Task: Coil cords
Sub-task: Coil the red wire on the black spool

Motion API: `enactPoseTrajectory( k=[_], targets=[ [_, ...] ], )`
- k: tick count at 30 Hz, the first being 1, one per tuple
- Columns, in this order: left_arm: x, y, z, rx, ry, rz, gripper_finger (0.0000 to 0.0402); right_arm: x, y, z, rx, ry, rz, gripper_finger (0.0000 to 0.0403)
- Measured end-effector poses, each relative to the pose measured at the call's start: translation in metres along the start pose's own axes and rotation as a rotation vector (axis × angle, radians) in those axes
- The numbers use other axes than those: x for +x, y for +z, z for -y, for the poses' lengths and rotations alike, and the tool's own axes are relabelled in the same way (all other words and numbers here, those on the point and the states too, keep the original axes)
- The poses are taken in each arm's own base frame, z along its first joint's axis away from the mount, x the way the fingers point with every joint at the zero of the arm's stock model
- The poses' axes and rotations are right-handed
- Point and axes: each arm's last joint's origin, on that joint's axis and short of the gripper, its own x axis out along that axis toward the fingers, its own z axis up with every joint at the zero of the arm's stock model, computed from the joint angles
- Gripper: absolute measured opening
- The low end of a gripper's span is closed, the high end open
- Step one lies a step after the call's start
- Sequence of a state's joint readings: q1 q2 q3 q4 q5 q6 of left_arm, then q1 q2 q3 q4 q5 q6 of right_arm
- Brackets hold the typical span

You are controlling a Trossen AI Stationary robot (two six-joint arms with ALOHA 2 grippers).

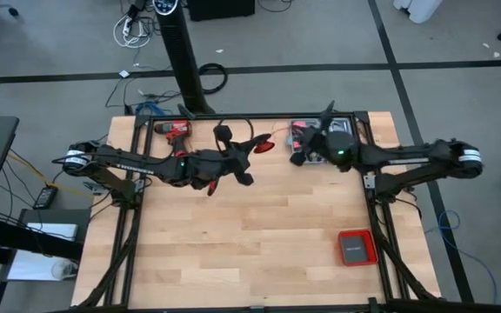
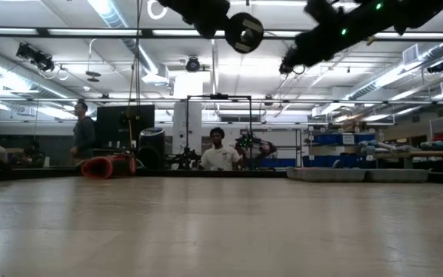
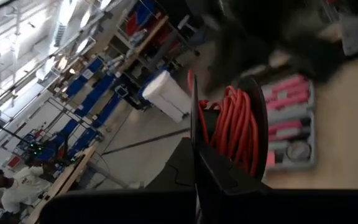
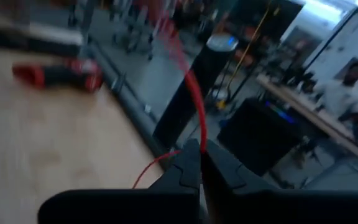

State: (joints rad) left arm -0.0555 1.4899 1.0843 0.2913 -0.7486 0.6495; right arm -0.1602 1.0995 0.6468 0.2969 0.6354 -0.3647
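The cord is a thin red wire, mostly wound as a coil [image 3: 236,127] between black disc-like flanges. It is held up over the table's far middle [image 1: 257,144] by my left gripper [image 3: 199,177], which is shut. A loose strand [image 4: 194,99] runs from the coil to my right gripper [image 4: 201,163], which is shut on it just right of the coil [image 1: 297,153]. In the low view the coil [image 2: 244,32] shows as a dark ring high above the tabletop. My left gripper pinches a thin black flange [image 3: 194,134] at the side of the red coil between its two fingers. The fingers come level from the table's left. The coil is lifted clear of the table. My right gripper pinches the loose red strand [image 4: 200,142] between its two fingertips, coming about level from the table's right. The strand runs on away from the fingers, and a slack part [image 4: 149,172] curves off below them. All of it is clear of the table.
A red-and-black drill [image 1: 174,130] lies at the far left of the table. A grey case with pink inserts [image 3: 291,118] sits at the far edge beneath my right gripper. A flat red box [image 1: 356,248] lies near right. People stand beyond the table.
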Motion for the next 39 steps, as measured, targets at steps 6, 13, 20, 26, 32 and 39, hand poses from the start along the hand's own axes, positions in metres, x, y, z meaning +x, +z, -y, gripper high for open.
enactPoseTrajectory(
  k=[6, 13, 20, 26, 32, 39],
  targets=[
    [0.003, -0.009, 0.000, 0.038, 0.015, -0.086, 0.0000, -0.033, 0.023, 0.012, 0.073, 0.097, 0.175, 0.0001],
    [0.010, -0.016, -0.007, 0.031, 0.041, -0.121, 0.0000, -0.048, 0.048, -0.012, 0.034, 0.235, 0.259, 0.0000],
    [0.014, -0.018, -0.014, 0.007, 0.109, -0.147, 0.0000, -0.038, 0.062, -0.044, 0.007, 0.343, 0.299, 0.0000],
    [0.014, -0.014, -0.018, -0.042, 0.151, -0.114, 0.0000, -0.021, 0.068, -0.067, -0.024, 0.371, 0.311, 0.0000],
    [0.010, -0.006, -0.016, -0.104, 0.160, -0.068, 0.0000, -0.012, 0.068, -0.078, -0.064, 0.337, 0.368, 0.0000],
    [0.008, -0.001, -0.015, -0.208, 0.116, -0.001, 0.0000, -0.001, 0.065, -0.077, -0.090, 0.292, 0.373, 0.0000]
  ],
)
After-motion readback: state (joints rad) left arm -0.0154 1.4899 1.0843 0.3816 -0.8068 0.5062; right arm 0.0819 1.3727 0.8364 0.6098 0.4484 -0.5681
